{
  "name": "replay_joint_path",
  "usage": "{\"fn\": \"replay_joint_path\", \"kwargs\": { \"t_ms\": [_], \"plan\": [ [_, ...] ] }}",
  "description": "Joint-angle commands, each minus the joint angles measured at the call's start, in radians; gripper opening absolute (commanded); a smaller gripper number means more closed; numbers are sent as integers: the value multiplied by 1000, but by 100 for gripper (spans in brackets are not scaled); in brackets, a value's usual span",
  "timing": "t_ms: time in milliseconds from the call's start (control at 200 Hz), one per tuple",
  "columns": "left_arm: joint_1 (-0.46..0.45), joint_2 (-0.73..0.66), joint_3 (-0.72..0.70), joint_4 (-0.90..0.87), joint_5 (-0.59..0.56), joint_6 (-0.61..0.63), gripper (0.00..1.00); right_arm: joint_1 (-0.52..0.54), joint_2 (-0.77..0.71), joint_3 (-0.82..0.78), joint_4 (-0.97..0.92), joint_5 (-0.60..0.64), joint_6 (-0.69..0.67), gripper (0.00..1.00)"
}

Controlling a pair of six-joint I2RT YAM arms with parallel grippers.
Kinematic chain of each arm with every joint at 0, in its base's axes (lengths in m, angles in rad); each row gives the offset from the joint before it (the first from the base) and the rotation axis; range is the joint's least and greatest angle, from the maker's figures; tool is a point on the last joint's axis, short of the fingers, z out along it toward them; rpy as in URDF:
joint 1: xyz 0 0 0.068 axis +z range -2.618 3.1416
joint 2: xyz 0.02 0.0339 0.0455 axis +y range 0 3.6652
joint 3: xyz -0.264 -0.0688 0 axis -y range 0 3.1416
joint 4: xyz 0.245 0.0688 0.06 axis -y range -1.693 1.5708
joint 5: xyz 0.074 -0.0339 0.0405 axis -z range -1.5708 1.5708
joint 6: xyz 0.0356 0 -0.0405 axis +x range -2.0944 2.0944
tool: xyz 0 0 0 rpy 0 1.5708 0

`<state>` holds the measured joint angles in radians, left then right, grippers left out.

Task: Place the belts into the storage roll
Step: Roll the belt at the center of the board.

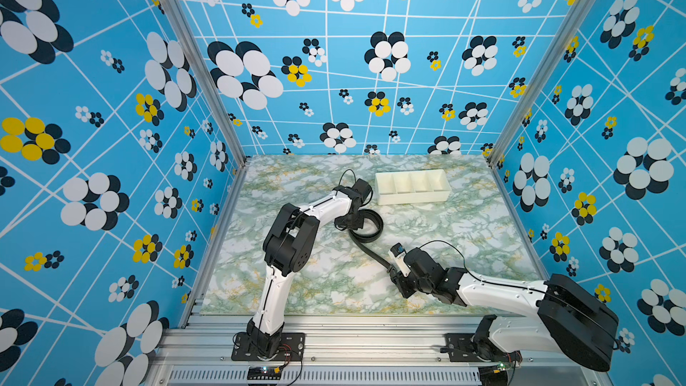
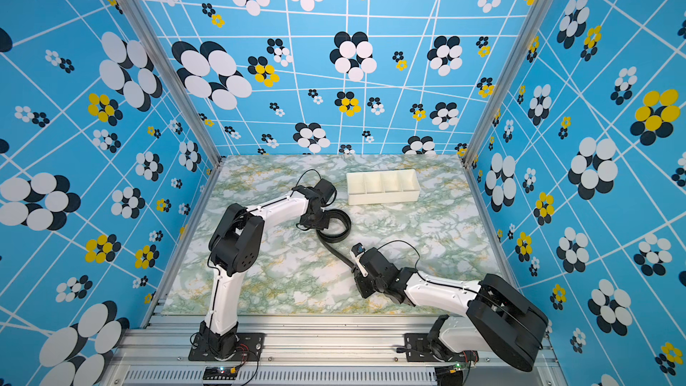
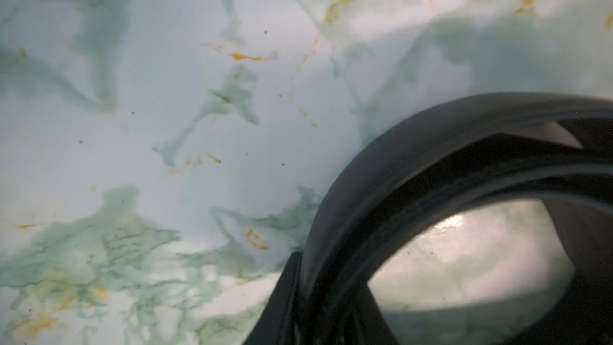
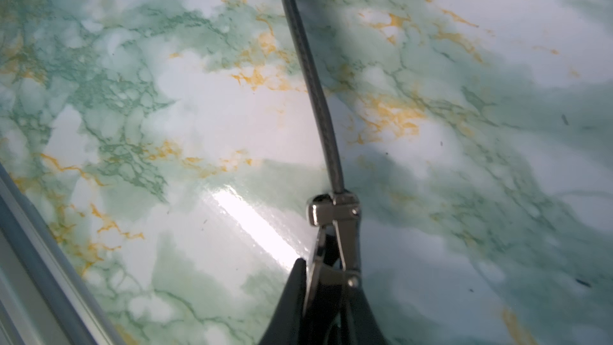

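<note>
Holding the buckle between narrow jaws, the right gripper is nearest. From it the belt runs far-left to its coil at the left gripper, whose grip I cannot tell. The storage roll, empty, lies far-right of the coil, closer to the left gripper.

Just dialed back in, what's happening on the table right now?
Both arms are on the black belt, which lies on the marble table. The right gripper is clamped on the metal buckle at one end, and the strap runs straight away from it. The left gripper is down at the coil formed at the other end; whether it is actually gripping is unclear. The storage tray behind them holds nothing yet.
</note>
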<state>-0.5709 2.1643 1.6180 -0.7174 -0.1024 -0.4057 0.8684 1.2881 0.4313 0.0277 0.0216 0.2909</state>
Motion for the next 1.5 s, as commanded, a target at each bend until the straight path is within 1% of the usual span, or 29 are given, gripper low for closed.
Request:
{"fn": "replay_joint_path", "kwargs": {
  "t_ms": [0, 95, 260, 505, 695, 1084, 1124, 1219, 1284, 1434, 1494],
  "plan": [
    [13, 90, -48, -56, -45, 35, 23, 3, -53, -32, -73, 97, 60, 0],
    [13, 92, -47, -57, -45, 39, 23, 3, -87, -52, -76, 139, 91, 0],
    [13, 101, -48, -59, -43, 45, 23, 3, -102, -60, -105, 214, 153, 0],
    [18, 90, -72, -57, -50, 59, 22, -6, -134, -58, -159, 358, 254, 0],
    [40, 82, -104, -37, -30, 59, 22, -31, -115, -42, -197, 401, 311, 0],
    [49, 84, -107, -36, -28, 69, 22, -50, -141, -31, -294, 501, 423, 0],
    [49, 81, -111, -31, -24, 74, 20, -53, -141, -30, -293, 500, 424, 0],
    [47, 68, -134, -8, -6, 89, 10, -66, -123, -17, -282, 481, 409, 0],
    [38, 56, -158, 11, 6, 102, 6, -83, -98, 10, -294, 472, 398, 0],
    [27, 46, -197, 22, 18, 116, 3, -146, -39, 119, -310, 409, 300, 0],
    [20, 43, -213, 31, 18, 124, 1, -165, 8, 166, -329, 407, 268, 0]
  ]
}}
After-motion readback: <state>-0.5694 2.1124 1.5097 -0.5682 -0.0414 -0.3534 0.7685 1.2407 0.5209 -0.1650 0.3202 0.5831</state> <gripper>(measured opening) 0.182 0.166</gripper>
